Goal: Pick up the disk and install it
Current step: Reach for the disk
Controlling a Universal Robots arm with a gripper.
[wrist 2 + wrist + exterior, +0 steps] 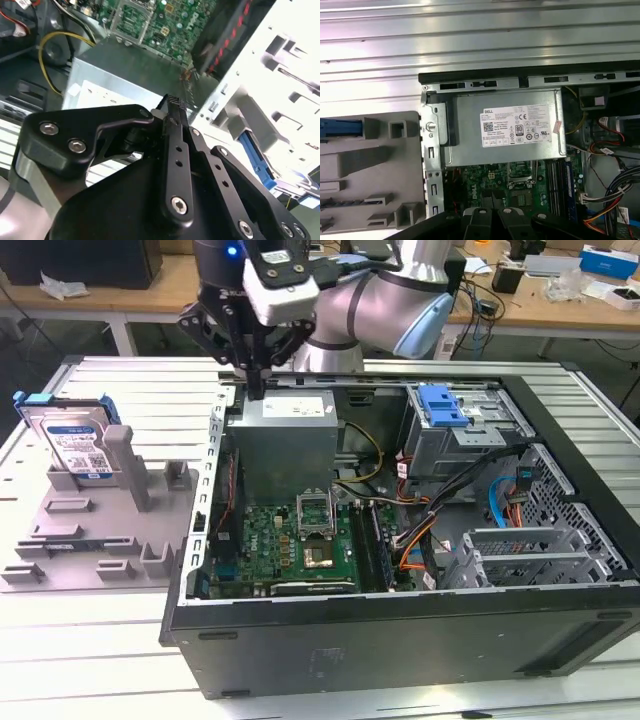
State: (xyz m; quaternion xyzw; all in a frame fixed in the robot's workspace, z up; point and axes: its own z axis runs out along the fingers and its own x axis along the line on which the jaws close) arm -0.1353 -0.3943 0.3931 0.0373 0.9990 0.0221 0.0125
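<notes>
The disk (70, 440) is a silver drive with a white-and-blue label in a blue bracket. It stands tilted on edge in the grey fixture (100, 530) at the exterior view's left, outside the computer case. In the first wrist view its blue bracket edge (340, 127) shows beside the fixture. My gripper (257, 390) hangs over the case's back corner by the power supply (290, 435), well to the right of the disk. In the second wrist view the black fingers of my gripper (172, 102) meet at their tips, shut with nothing between them.
The open computer case (400, 640) lies on the slatted metal table, with the motherboard (300, 540) and loose cables inside. A drive cage with a blue ridged latch (443, 405) sits at the case's far right. Workbenches with clutter stand behind.
</notes>
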